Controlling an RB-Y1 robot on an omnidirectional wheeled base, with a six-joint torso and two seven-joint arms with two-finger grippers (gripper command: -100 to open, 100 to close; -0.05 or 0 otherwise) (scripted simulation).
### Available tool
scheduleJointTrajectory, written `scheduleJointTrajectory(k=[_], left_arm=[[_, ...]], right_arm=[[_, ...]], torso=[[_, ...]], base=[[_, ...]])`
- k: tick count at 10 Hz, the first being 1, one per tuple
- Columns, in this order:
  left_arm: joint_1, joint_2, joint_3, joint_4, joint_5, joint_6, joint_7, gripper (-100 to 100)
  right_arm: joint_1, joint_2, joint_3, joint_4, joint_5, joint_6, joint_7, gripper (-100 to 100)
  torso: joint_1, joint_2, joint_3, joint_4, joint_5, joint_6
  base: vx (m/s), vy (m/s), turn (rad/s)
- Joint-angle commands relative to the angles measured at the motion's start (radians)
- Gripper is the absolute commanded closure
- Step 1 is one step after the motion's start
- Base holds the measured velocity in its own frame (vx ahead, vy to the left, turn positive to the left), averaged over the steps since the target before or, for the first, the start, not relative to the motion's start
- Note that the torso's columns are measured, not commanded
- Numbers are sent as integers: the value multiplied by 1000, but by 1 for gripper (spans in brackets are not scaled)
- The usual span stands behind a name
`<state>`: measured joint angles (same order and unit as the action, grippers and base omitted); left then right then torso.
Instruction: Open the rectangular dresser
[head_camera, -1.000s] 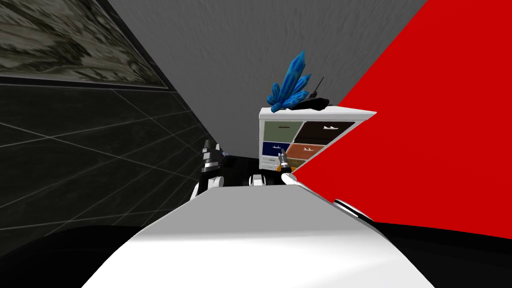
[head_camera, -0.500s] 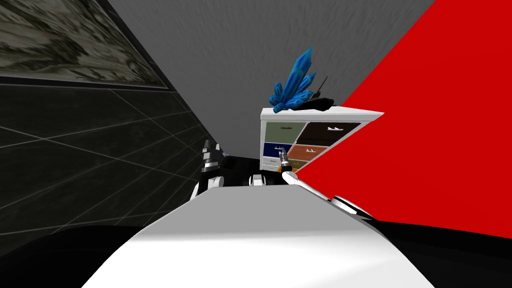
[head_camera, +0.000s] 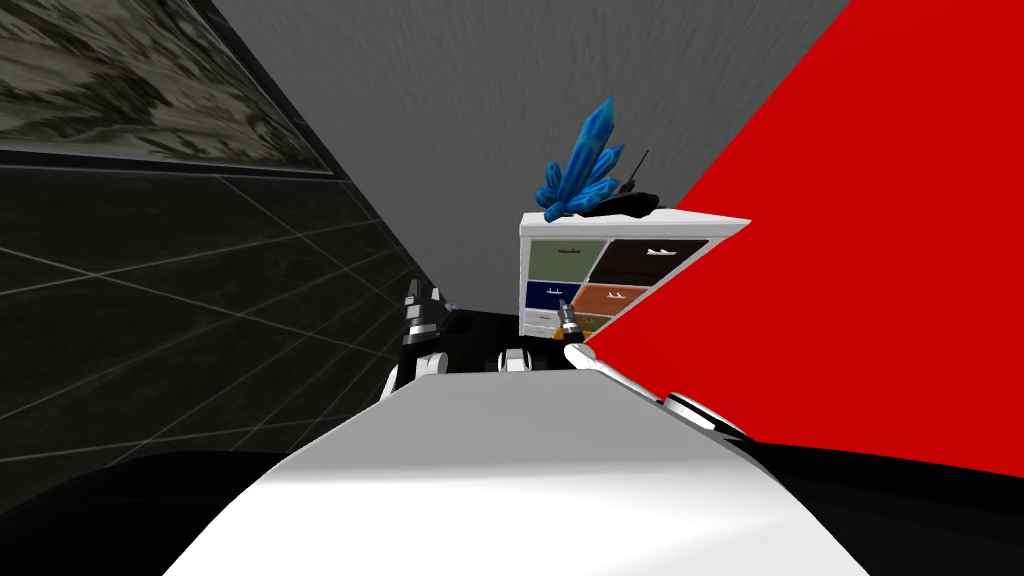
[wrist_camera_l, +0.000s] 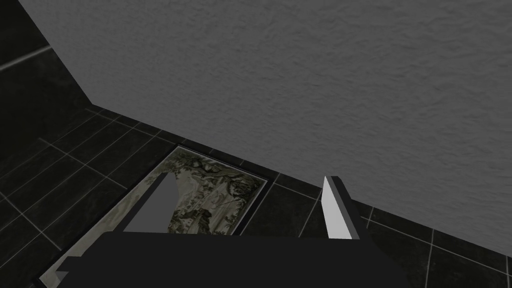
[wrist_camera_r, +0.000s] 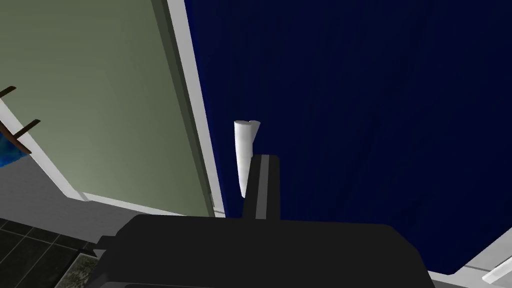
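The right tool has its fingers pressed together into one narrow strip, right up against the navy drawer front of the dresser. A white handle on that front touches the side of the fingers and is partly hidden behind them; whether it is caught between them cannot be told. Just left of the navy front, past a white strip of frame, lies an olive-green drawer front.

In the head view the dresser stands ahead and slightly right, white-framed, with the navy front below the olive one in its left column and a black front above a rust-brown one to the right. Only drawer fronts show, so their contents are hidden. On the dresser's top sit a blue crystal and a black object with a thin antenna. A flat red plane cuts off the dresser's right side and lower rows.

The left tool hangs well to the left, fingers spread.
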<state>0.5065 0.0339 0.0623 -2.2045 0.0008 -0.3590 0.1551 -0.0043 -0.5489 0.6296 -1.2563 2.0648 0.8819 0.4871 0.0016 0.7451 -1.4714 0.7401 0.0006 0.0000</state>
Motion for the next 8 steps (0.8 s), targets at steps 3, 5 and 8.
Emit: scheduleJointTrajectory(k=[3,5,8], left_arm=[[0,0,0,0,0,0,0,0],[1,0,0,0,0,0,0,0],[1,0,0,0,0,0,0,0]], right_arm=[[-13,-20,-9,-19,-7,-29,11,-100],[-20,-27,-13,-17,-9,-36,14,-100],[-42,-44,-33,-25,-31,-68,21,-100]], torso=[[-3,-13,-8,-4,-1,0],[-5,-19,-12,-6,-2,0],[0,-2,-1,-1,0,0]], base=[[-85,42,-10],[148,-29,24],[106,-11,23]])
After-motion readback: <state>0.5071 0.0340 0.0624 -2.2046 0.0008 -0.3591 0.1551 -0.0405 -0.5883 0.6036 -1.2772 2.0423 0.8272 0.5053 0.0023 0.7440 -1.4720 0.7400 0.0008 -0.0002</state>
